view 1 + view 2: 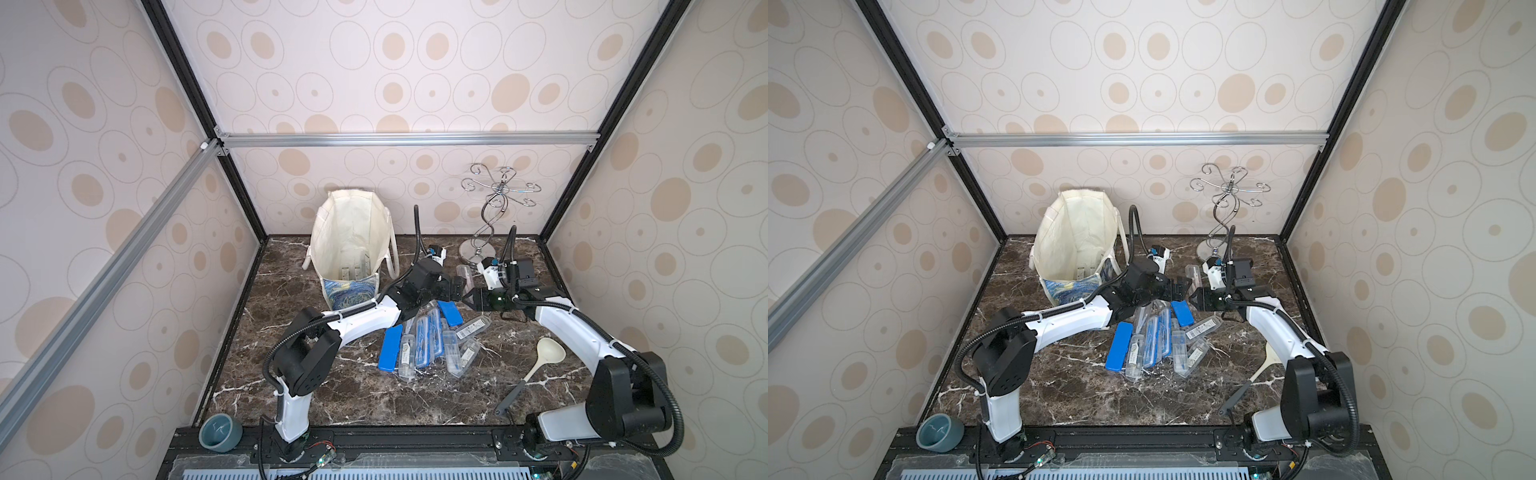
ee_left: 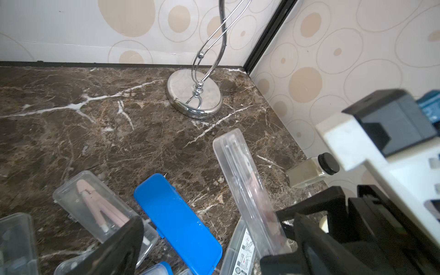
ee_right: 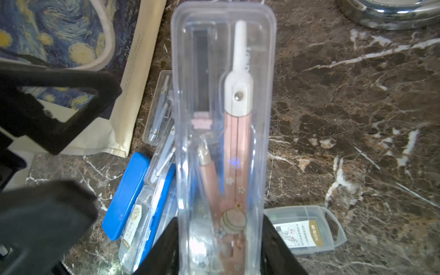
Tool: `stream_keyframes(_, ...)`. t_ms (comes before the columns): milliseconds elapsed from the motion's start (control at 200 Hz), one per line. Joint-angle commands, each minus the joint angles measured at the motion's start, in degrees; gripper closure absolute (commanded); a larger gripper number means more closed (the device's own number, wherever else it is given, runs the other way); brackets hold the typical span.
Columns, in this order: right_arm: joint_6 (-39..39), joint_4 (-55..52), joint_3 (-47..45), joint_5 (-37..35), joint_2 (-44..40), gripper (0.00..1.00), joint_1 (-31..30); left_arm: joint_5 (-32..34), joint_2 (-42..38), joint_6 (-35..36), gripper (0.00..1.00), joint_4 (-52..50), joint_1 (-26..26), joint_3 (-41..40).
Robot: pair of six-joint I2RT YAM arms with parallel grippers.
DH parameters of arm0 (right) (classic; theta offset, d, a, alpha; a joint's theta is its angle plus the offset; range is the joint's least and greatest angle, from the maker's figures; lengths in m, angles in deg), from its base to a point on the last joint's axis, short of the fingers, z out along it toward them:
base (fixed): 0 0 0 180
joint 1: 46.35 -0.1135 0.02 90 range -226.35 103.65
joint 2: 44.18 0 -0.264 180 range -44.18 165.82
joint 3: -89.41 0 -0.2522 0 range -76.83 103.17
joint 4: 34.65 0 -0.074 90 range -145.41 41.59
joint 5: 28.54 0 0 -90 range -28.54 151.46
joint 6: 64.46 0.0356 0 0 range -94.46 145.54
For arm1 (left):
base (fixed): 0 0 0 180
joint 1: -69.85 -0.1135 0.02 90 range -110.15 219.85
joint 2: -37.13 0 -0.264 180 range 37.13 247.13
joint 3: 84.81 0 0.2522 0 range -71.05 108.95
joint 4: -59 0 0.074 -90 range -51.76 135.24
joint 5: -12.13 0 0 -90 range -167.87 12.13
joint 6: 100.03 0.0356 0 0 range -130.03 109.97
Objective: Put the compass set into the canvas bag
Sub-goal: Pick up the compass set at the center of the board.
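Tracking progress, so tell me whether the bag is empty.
No: in a top view, at least two clear cases lie on the bottom of the open bag.

Marble top, chrome stand base nr back wall; blue case flat, clear compass case tilted up

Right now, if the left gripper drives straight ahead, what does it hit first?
Most likely the clear case held in the right gripper: it crosses just ahead of the open fingers of the left gripper. Depth is hard to judge; if it slips past, the table is next.
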Motion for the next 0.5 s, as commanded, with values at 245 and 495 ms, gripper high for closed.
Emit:
stream_keyframes(245,1.42,3.25,-3.24,3.82,-5.03,0.52,-0.43,-5.8,4.89,-3.42,0.29,2.85,-0.51,7.84)
stream_keyframes(495,1.51,4.71,-3.92,1.33,-5.8,0.52,-0.83,-7.92,8.08,-5.13,0.51,0.68,-0.51,11.64)
